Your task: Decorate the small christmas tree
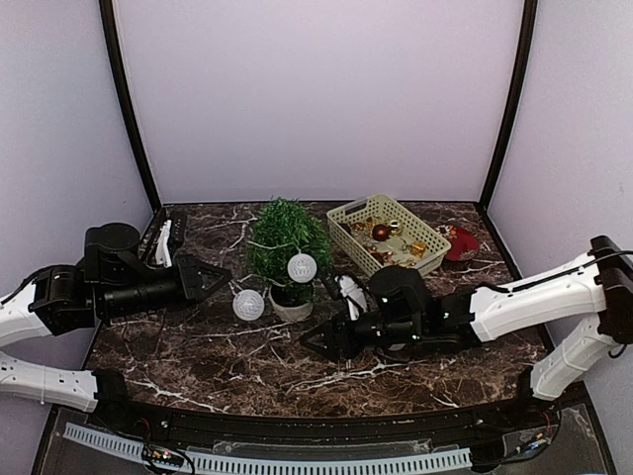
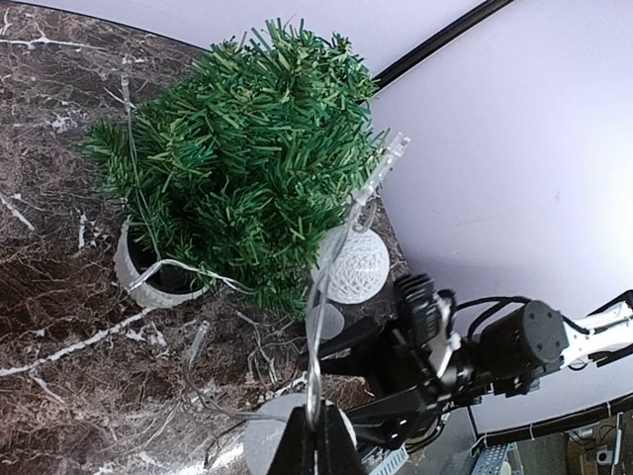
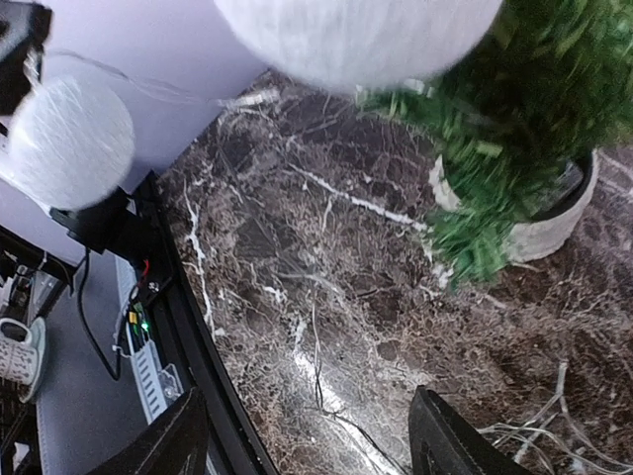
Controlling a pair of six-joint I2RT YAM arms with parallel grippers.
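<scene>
Marble, dark with white veins, formed the table (image 1: pixel 178 351), and the tree (image 1: pixel 287 237) stood upright near its middle in a round white pot (image 1: pixel 290 309). A thin clear wire (image 2: pixel 321 287) lay draped across the branches and ran down off the tree's left side. One white ball (image 1: pixel 302 266) hung against the front of the foliage, just above the pot. A second ball (image 1: pixel 248 305) sat just left of the pot; whether it touched the table could not be told.

The left claw (image 1: pixel 223 275) reached in from the left, its tips pressed together and pinching the wire, close to the second ball. The right claw (image 1: pixel 309 343) lay low over the table in front of the tree, pointing left, its two fingers spread apart with nothing between them.

Behind the tree to the right stood a pale green basket (image 1: pixel 348 213) with ornaments inside, and a red thing (image 1: pixel 461 243) lay just beside its right end.
</scene>
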